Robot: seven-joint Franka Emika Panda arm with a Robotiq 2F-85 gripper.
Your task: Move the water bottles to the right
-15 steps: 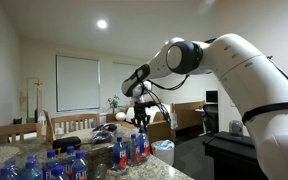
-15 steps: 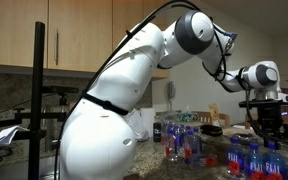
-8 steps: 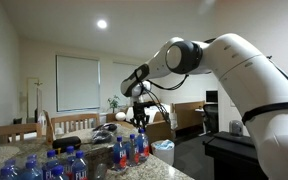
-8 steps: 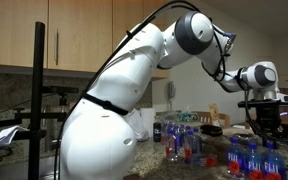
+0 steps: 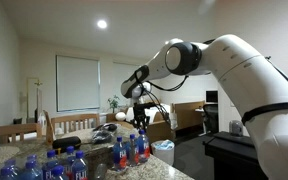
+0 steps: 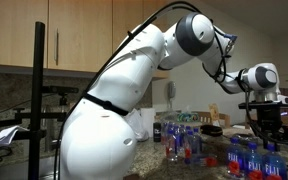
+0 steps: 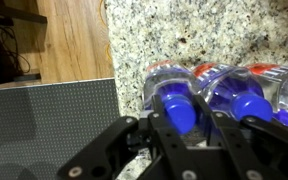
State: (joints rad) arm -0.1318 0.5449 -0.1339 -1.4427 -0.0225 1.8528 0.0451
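Observation:
Several small clear water bottles with blue caps stand on a granite counter: two clusters with the same blue-and-red labels (image 5: pixel 56 165) (image 6: pixel 250 158). My gripper (image 5: pixel 141 124) (image 6: pixel 267 130) is down at the bottles, pointing down. In the wrist view my partly closed gripper (image 7: pixel 183 118) grips the blue cap of one bottle (image 7: pixel 177 100) at the end of a row. A jaw presses on each side of the cap. Further bottles (image 7: pixel 246 95) stand to its right in that view.
The granite counter (image 7: pixel 154 40) ends at an edge beside the bottles, with wood floor (image 7: pixel 74 40) and a grey panel (image 7: pixel 44 125) below. Chairs and a table (image 5: pixel 69 125) stand behind the counter. A black stand (image 6: pixel 39 110) rises in the foreground.
The gripper has come down very slightly at the bottles. The bottles have not moved.

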